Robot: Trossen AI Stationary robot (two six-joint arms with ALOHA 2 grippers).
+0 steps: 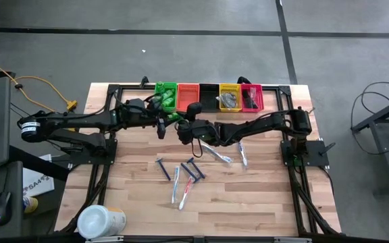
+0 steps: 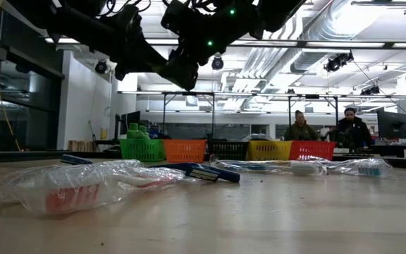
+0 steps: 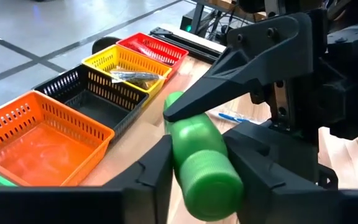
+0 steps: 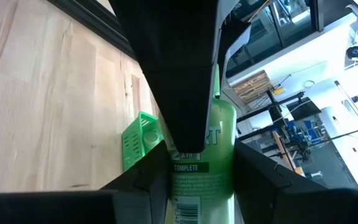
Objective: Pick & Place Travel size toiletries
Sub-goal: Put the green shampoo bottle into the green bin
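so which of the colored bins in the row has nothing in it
From what the left wrist view shows, the orange bin: only its bare floor shows. The black bin beside it also looks empty, though part is hidden. The yellow bin holds clear-wrapped items.

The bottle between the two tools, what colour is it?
Green; the bottle shows best in the left wrist view.

We see a bright green bottle (image 3: 201,165) with a ribbed cap and white lettering, between dark hands. Behind it run latticed bins in green (image 1: 165,94), orange (image 1: 188,96), black (image 1: 209,96), yellow (image 1: 229,97) and red (image 1: 252,96). Blue razors (image 1: 163,167) lie on the pale wood-grain table (image 1: 262,196).
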